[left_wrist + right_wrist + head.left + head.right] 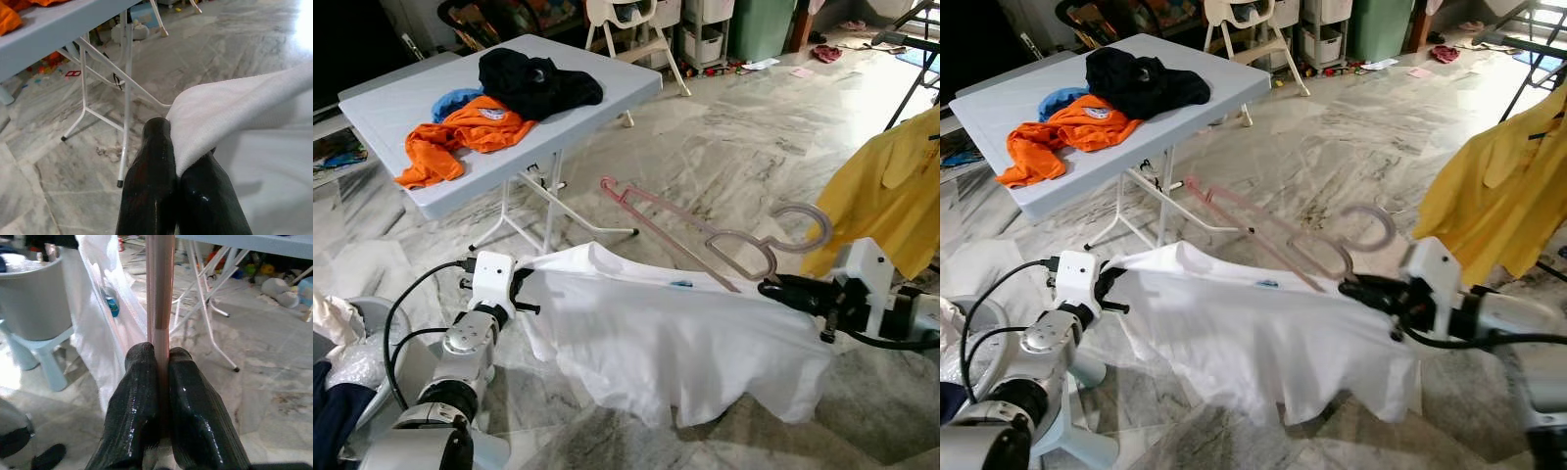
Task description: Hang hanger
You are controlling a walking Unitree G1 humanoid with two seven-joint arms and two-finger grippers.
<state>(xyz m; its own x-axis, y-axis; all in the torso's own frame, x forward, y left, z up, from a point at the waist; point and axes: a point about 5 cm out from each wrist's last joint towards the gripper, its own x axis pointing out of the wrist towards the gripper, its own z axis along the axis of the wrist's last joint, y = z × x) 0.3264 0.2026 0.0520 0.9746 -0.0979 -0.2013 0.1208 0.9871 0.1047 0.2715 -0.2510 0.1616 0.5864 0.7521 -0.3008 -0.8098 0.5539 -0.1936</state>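
Two grippers hold the load low in front. At eight o'clock the left gripper (522,290) pinches an edge of the white shirt (675,338); at four o'clock the right gripper (773,289) is clenched on the pink hanger (705,233), half threaded under the shirt's collar. I judge dressing incomplete: next, seat both shoulders. Beyond, at eleven o'clock, clothes lie on the surface (396,108).

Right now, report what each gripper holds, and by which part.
Left gripper: white shirt, pinched at one edge. Right gripper: pink hanger, clamped on its bar.
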